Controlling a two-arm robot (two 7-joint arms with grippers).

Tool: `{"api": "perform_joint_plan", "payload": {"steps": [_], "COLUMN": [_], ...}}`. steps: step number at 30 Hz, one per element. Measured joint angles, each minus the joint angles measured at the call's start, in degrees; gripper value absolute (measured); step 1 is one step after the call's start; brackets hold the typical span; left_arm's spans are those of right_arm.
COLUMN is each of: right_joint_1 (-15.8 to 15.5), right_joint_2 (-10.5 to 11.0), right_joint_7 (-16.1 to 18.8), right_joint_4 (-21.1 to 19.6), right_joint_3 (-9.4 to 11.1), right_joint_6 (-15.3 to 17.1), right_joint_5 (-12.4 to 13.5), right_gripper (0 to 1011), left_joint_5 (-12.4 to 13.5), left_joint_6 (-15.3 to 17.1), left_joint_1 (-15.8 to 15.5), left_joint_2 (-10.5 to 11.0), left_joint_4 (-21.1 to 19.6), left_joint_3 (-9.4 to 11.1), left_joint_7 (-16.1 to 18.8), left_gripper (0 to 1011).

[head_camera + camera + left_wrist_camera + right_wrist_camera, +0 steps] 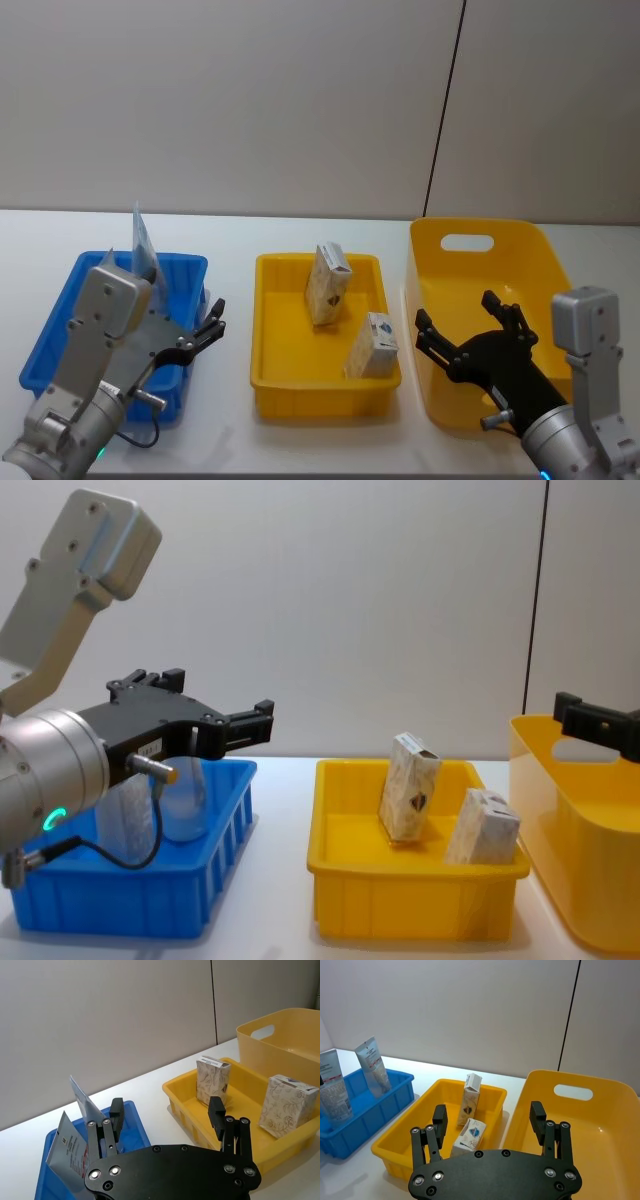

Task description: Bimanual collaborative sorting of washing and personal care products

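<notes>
My left hand [205, 328] and right hand [453, 310] are spread, empty; beige cartons [328, 283] in the yellow tray [325, 392] look light, stiff, crushable; pinch the broad faces mid-height.

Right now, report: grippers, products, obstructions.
Left gripper open above blue bin's right edge. Right gripper open over tall yellow bin. Two marbled cartons in yellow tray, two tubes in blue bin. No obstruction seen.

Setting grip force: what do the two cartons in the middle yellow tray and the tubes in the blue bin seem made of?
Cartons: apparently matte printed paperboard, judging by crisp folded edges and a lifted top flap. Tubes: probably soft plastic or laminate with a slight sheen, given their flat crimped upper ends.
</notes>
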Motion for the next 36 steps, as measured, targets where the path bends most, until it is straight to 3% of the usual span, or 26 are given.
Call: {"api": "perform_joint_plan", "payload": {"steps": [9,16,25,36], "right_joint_1": [0.18,1.41,3.79,5.07], "right_joint_2": [-0.22,-1.41,-4.62,-8.69], "right_joint_7": [0.00,-0.44,-2.98,-7.81], "right_joint_4": [0.01,0.08,0.56,1.09], "right_joint_3": [-0.13,-1.10,-3.23,-4.22], "right_joint_6": [0.25,2.50,9.23,17.07], "right_joint_5": [-0.04,-0.47,-1.52,-2.68], "right_gripper": [1004,1004,1003,1004], "left_joint_5": [0.00,0.00,0.00,0.00], "left_joint_6": [0.00,0.00,0.00,0.00], "left_joint_1": [0.00,0.00,0.00,0.00], "left_joint_2": [0.00,0.00,0.00,0.00], "left_joint_4": [0.00,0.00,0.00,0.00], "left_joint_3": [0.00,0.00,0.00,-0.01], "left_joint_7": [0.00,0.00,0.00,0.00], "left_gripper": [1001,1001,1001,1001]}}
